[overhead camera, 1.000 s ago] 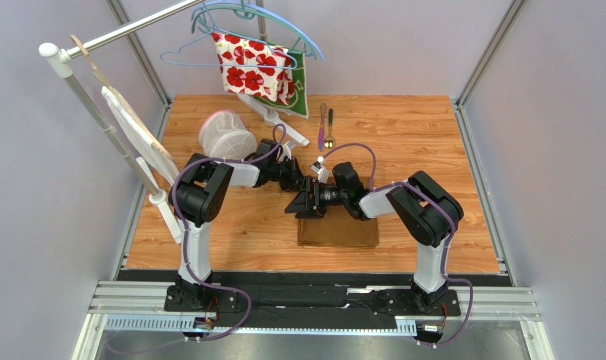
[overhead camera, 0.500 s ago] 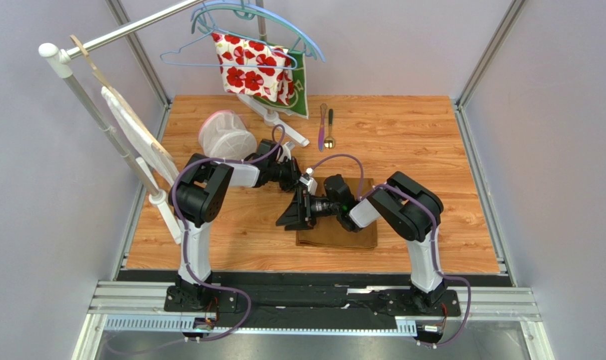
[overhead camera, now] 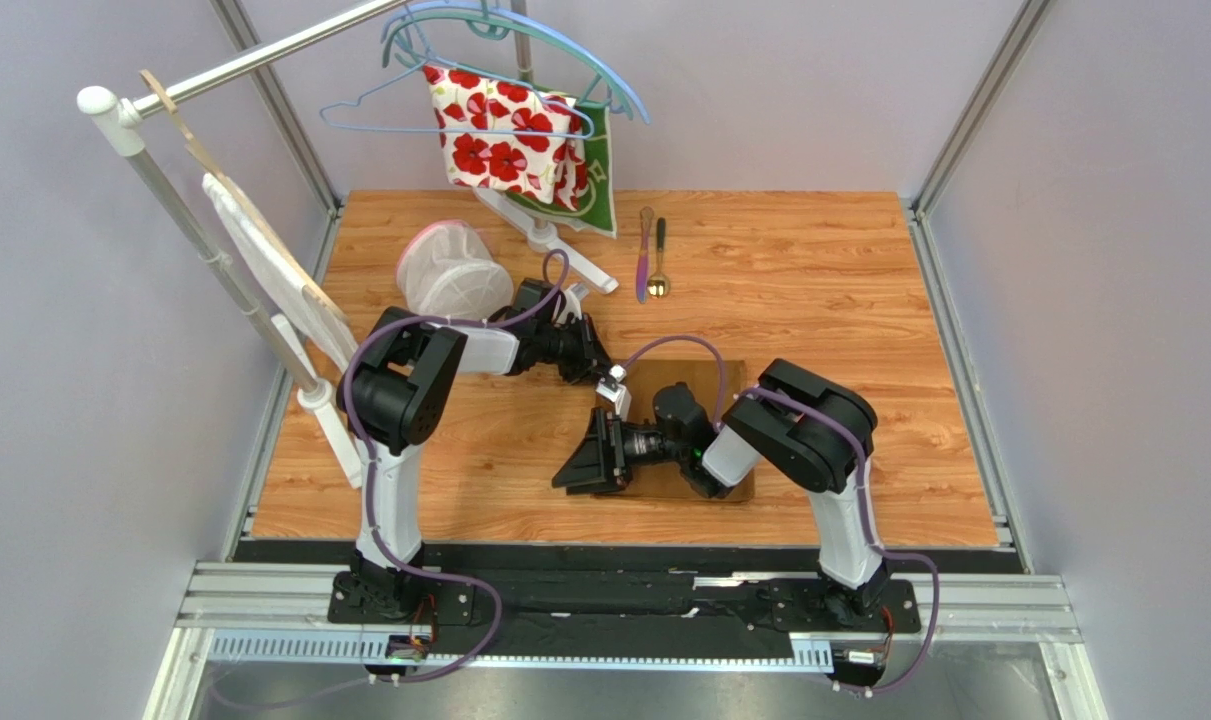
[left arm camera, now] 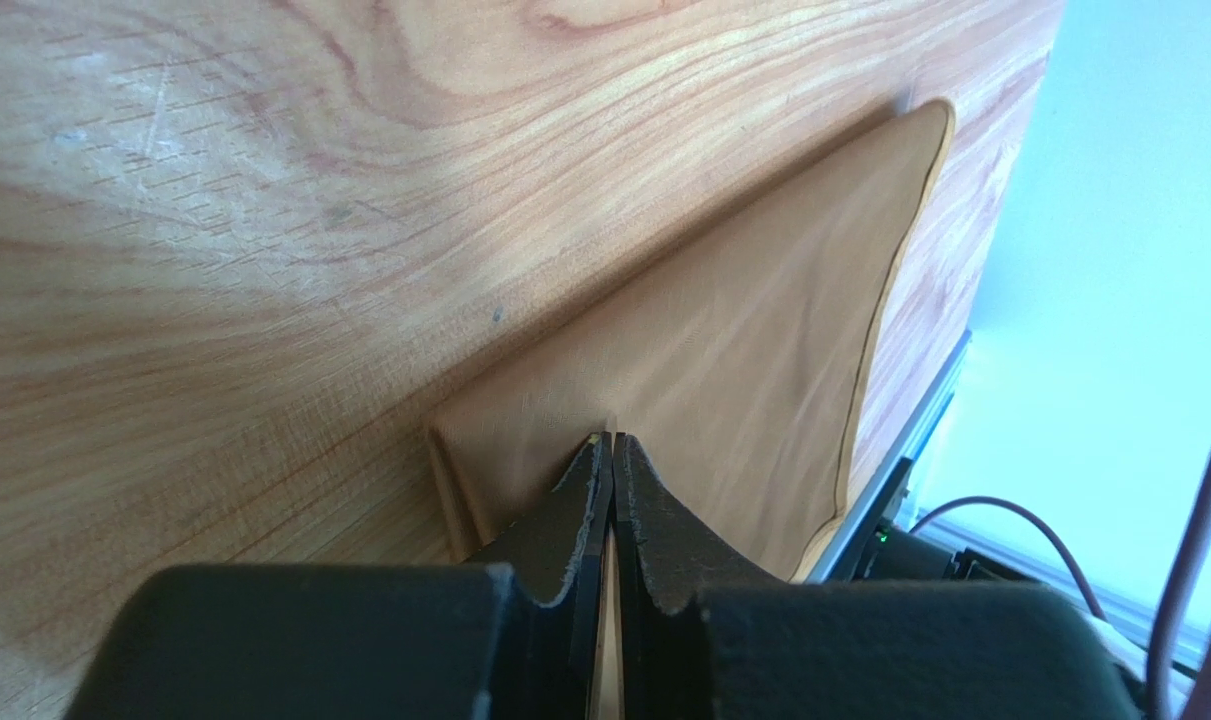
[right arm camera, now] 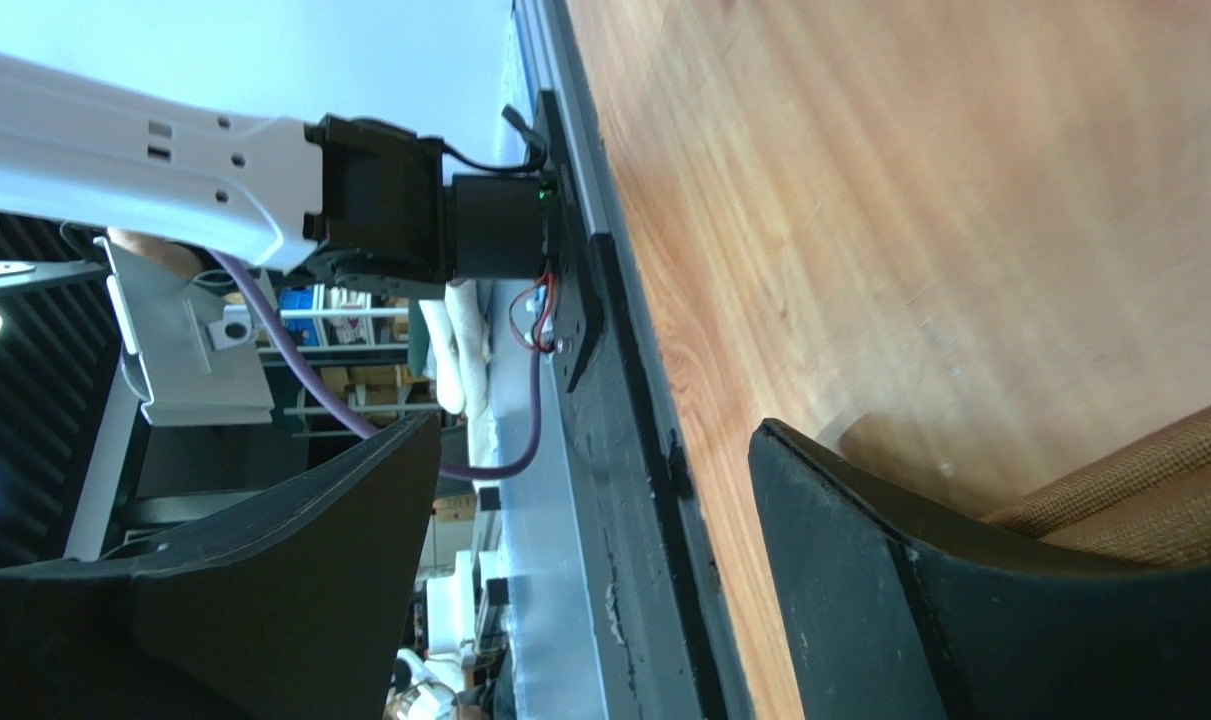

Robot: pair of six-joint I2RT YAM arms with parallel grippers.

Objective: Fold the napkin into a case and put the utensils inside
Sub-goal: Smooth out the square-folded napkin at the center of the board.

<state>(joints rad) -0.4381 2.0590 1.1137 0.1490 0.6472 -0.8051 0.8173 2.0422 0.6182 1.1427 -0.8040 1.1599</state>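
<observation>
At the napkin [left arm camera: 746,330] far-left corner the left tool [left arm camera: 611,444] is pressed together; the right tool [right arm camera: 596,432], spread, sits just off its near-left corner.

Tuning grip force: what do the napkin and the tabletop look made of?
The napkin: woven cloth, golden-brown, soft sheen, stitched hem, holds a crease; probably satin-like. The tabletop: wood-grain pattern, slight gloss; laminate or real wood, cannot tell.
</observation>
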